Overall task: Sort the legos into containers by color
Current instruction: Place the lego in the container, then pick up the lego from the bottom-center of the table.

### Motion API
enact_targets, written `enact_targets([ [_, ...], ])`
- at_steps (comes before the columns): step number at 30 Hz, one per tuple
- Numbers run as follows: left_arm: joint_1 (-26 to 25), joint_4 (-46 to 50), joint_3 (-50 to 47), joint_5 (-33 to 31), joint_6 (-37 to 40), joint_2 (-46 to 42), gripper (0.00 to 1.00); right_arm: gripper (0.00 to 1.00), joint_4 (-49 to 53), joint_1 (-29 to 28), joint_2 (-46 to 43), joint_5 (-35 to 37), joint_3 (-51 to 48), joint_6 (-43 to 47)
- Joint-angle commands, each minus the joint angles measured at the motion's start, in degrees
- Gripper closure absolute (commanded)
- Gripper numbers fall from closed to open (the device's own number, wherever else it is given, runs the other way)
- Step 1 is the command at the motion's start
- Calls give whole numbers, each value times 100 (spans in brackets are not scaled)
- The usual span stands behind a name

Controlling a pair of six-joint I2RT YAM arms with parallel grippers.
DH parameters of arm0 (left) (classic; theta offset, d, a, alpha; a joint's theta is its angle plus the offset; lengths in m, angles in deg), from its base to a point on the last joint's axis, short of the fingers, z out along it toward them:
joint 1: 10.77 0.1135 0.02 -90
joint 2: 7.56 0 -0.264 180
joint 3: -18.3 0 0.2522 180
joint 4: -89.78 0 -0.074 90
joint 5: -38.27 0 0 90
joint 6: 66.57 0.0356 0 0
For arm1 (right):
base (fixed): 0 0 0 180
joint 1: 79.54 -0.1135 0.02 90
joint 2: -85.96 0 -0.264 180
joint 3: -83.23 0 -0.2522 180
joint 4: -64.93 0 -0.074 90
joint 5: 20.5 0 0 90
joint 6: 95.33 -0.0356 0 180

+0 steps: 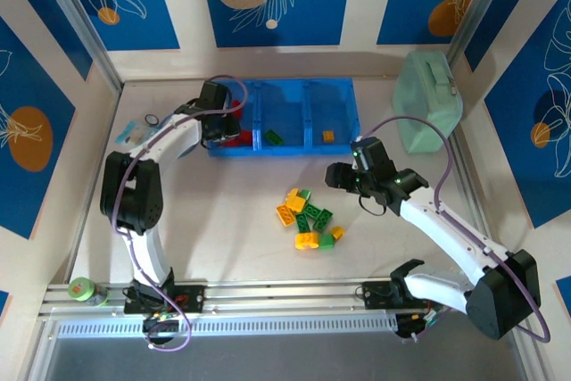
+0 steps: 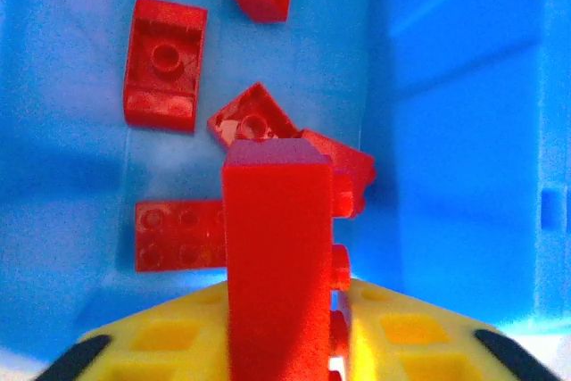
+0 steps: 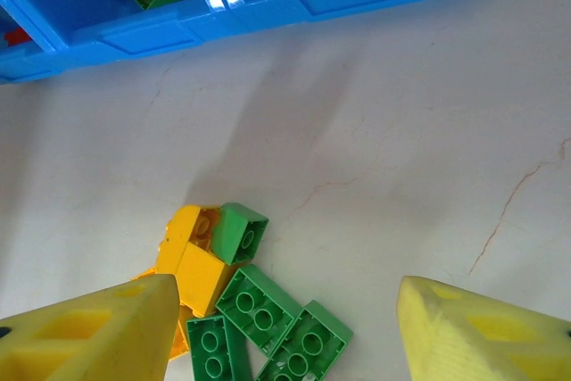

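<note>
The blue tray lies at the back with three compartments. My left gripper hangs over the left compartment, which holds several red legos. A red lego stands upright between its yellow fingers, with a thin sliver of light at the right finger. A green lego lies in the middle compartment and an orange one in the right. My right gripper is open above and right of the loose pile. Its wrist view shows green legos and yellow legos below the gripper.
A mint-green lidded case stands right of the tray. A small packet lies near the left wall. A green tape roll sits at the front left by the rail. The tray's front wall runs across the top of the right wrist view.
</note>
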Motion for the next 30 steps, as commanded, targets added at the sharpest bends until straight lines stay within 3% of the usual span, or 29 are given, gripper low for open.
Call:
enact_targets([
  [1, 81, 207, 433, -72, 144, 189, 59, 34, 150, -36, -98, -73, -4, 25],
  [3, 75, 261, 602, -28, 142, 243, 31, 34, 160, -35, -98, -93, 2, 26],
  [5, 62, 237, 608, -113, 129, 161, 23, 34, 160, -43, -104, -89, -6, 3],
  [16, -398, -675, -1048, -212, 245, -1398, 23, 33, 99, -596, 65, -536, -64, 408],
  [23, -796, -1191, -2562, -263, 107, -2422, 23, 33, 656, -1771, 618, -621, 158, 735],
  [30, -1199, -1301, -3305, -435, -128, -2984, 24, 27, 1129, -2543, 1066, -362, 111, 141],
])
